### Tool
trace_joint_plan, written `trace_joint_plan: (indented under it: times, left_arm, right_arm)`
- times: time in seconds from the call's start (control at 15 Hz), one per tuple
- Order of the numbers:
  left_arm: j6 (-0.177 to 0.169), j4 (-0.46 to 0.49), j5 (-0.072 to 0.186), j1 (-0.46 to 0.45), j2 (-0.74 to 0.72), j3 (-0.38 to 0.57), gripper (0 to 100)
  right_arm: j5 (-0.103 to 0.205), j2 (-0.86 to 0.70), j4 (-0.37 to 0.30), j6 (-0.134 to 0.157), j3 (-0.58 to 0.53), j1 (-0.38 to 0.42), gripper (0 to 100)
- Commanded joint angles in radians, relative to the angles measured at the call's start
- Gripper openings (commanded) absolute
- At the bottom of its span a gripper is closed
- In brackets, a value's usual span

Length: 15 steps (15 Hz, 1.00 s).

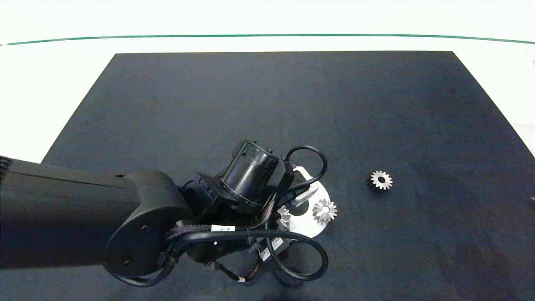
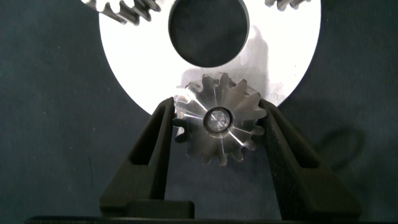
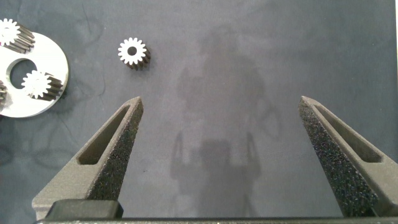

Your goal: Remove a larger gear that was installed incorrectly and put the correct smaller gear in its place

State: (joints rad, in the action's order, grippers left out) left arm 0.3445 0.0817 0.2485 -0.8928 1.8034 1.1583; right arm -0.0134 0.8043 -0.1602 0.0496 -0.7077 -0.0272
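dark mat (image 1: 209, 104) | left gripper (image 2: 217, 124) fingers pinch larger gear (image 2: 217, 121) | right gripper (image 3: 221, 124) fingers spread | labels unreadable

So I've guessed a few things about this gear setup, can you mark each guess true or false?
1. The left tool has its fingers on either side of a gear on the round plate. True.
2. The right tool holds a gear. False: it is open, holding nothing.
3. One loose gear lies on the dark mat, apart from the plate. True.
4. The plate has no hole. False: a round hole is in it.
5. The right arm reaches over the plate. False: the left arm does.
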Motion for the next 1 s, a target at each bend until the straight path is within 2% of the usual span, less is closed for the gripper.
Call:
trace_joint_plan:
  times: [0.07,0.33,0.6,1.0]
  left_arm:
    - [0.001,0.003,0.002,0.000,0.007,0.000,25]
    - [0.001,0.006,0.002,0.000,0.010,0.008,25]
    - [-0.002,0.059,0.002,0.002,-0.004,0.014,25]
    - [-0.010,0.090,0.002,0.000,-0.007,0.027,25]
  right_arm:
    - [0.000,-0.002,-0.001,0.001,0.000,0.000,100]
    - [0.000,-0.005,-0.001,0.001,0.000,0.000,100]
    - [0.000,-0.007,-0.002,0.001,0.002,0.000,100]
    - [0.000,-0.013,-0.001,0.001,0.008,0.000,100]
